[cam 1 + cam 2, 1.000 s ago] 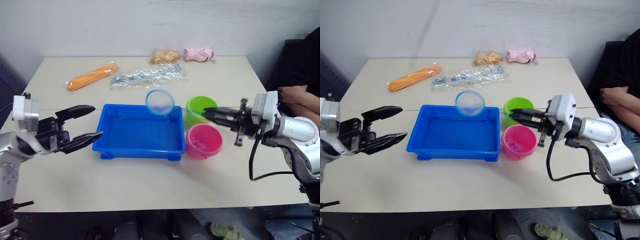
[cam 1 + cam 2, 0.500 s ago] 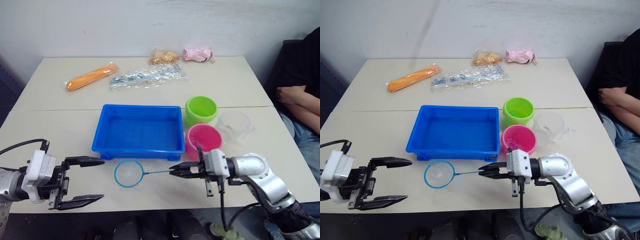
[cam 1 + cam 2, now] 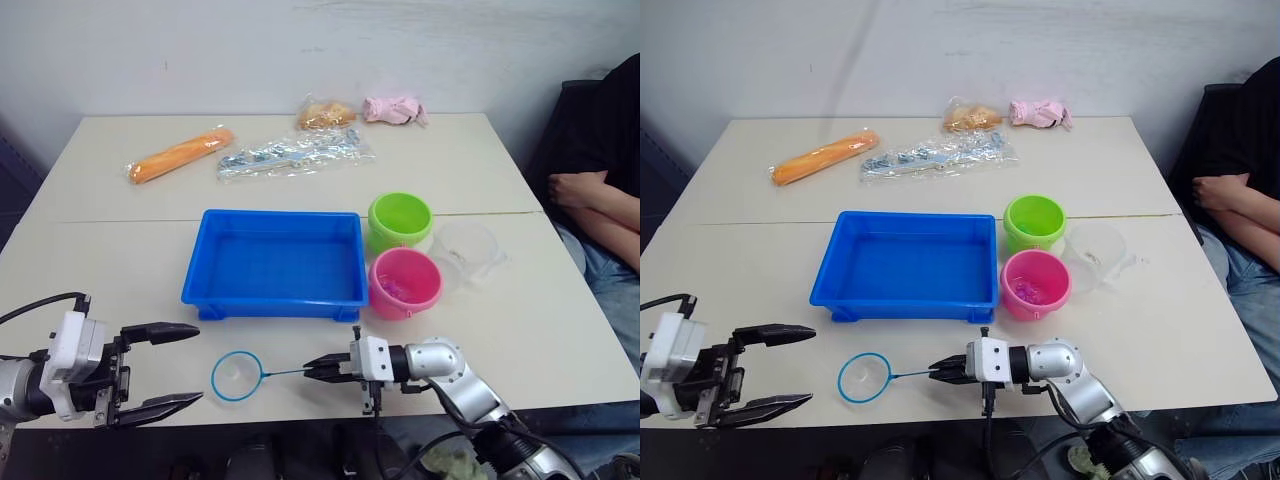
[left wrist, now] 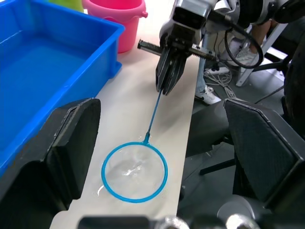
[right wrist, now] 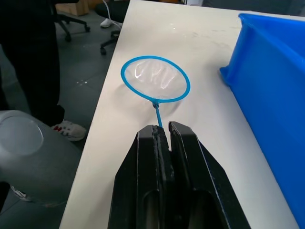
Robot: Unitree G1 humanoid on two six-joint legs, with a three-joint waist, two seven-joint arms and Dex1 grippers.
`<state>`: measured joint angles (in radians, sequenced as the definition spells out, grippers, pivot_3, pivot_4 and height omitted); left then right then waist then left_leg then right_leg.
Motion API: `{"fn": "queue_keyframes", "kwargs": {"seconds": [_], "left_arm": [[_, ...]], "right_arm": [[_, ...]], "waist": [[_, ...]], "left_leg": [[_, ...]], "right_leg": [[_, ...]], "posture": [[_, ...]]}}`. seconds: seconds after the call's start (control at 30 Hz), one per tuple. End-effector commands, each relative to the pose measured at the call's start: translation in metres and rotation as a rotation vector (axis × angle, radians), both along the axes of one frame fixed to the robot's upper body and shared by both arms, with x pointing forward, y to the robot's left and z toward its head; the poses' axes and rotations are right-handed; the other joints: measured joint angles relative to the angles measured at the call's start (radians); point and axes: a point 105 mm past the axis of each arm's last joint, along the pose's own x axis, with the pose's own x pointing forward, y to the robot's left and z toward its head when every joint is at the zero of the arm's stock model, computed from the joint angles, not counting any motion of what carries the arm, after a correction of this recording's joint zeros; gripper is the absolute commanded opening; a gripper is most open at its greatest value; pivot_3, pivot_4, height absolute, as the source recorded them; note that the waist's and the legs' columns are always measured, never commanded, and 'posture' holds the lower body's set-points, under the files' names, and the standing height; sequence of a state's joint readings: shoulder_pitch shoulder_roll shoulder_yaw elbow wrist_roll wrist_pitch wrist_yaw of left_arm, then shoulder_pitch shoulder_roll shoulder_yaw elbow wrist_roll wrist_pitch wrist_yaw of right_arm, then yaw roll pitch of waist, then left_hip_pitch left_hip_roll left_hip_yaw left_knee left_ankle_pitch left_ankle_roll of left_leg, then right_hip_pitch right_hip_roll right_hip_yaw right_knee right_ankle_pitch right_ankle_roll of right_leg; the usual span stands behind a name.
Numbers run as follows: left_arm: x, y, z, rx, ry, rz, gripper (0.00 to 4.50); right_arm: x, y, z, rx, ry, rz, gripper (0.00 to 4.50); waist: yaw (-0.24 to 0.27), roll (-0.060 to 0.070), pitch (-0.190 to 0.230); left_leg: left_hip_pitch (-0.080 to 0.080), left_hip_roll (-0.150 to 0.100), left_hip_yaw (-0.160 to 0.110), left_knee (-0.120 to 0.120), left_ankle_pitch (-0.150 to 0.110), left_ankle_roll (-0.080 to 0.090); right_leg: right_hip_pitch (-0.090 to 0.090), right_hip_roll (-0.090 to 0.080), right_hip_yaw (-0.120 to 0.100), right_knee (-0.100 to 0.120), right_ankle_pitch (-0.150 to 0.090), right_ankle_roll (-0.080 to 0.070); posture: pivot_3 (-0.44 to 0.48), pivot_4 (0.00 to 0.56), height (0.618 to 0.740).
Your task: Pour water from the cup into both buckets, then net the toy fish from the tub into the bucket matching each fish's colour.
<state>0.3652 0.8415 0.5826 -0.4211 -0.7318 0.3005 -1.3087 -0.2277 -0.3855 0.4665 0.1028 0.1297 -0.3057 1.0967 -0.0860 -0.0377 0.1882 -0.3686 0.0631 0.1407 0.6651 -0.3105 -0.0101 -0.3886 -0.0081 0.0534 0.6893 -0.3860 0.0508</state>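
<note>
Netting apparently finished: blue tub [image 3: 275, 262] looks fish-free, pink bucket [image 3: 405, 283] holds pink fish, net [image 3: 237, 375] hovers low near table edge, handle pinched in right gripper [image 3: 318, 367]; left gripper [image 3: 172, 366] spread, empty.

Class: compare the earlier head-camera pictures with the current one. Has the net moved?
Yes. A second ago the net hung over the blue tub's far rim; now it is just above the table in front of the tub, held by the right gripper.
</note>
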Motion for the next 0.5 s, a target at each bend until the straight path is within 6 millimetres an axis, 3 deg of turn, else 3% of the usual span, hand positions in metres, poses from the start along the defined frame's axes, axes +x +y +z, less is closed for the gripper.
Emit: {"fn": "queue_keyframes", "kwargs": {"seconds": [0.03, 0.2, 0.3, 0.4, 0.5], "left_arm": [[-0.001, 0.0, 0.01, 0.009, -0.029, -0.009, 4.44], [0.001, 0.0, 0.011, 0.012, -0.03, -0.008, 4.44], [0.002, 0.0, 0.012, 0.014, -0.033, -0.007, 4.5], [0.003, 0.002, 0.012, 0.017, -0.038, -0.003, 4.5], [0.003, 0.006, 0.012, 0.022, -0.038, 0.016, 4.5]], "right_arm": [[0.004, 0.004, -0.002, 0.012, -0.037, -0.02, 0.0], [0.013, 0.005, -0.01, 0.021, -0.001, -0.056, 0.0], [0.012, 0.003, -0.007, 0.041, 0.062, -0.05, 1.1], [0.011, -0.003, -0.001, 0.046, 0.032, -0.037, 2.76], [0.012, -0.019, 0.014, 0.061, 0.028, -0.041, 4.14]], "waist": [[0.0, 0.0, 0.0], [-0.001, 0.0, 0.0], [0.0, 0.0, 0.0], [0.0, 0.0, 0.0], [0.001, 0.0, 0.0]], "left_leg": [[0.0, 0.0, 0.0, 0.0, 0.0, 0.0], [0.0, 0.0, 0.0, 0.0, 0.0, 0.0], [0.0, 0.0, 0.0, 0.0, 0.0, 0.0], [0.0, 0.0, 0.0, 0.0, 0.0, 0.0], [0.0, 0.0, 0.0, 0.0, 0.0, 0.0]], "right_leg": [[0.0, 0.0, 0.0, 0.0, 0.0, 0.0], [0.0, 0.0, 0.0, 0.0, 0.0, 0.0], [0.0, 0.0, 0.0, 0.0, 0.0, 0.0], [0.0, 0.0, 0.0, 0.0, 0.0, 0.0], [0.0, 0.0, 0.0, 0.0, 0.0, 0.0]], "posture": [[0.0, 0.15, 0.74], [0.0, 0.15, 0.74], [0.0, 0.15, 0.74], [0.0, 0.15, 0.74], [0.0, 0.15, 0.74]]}}
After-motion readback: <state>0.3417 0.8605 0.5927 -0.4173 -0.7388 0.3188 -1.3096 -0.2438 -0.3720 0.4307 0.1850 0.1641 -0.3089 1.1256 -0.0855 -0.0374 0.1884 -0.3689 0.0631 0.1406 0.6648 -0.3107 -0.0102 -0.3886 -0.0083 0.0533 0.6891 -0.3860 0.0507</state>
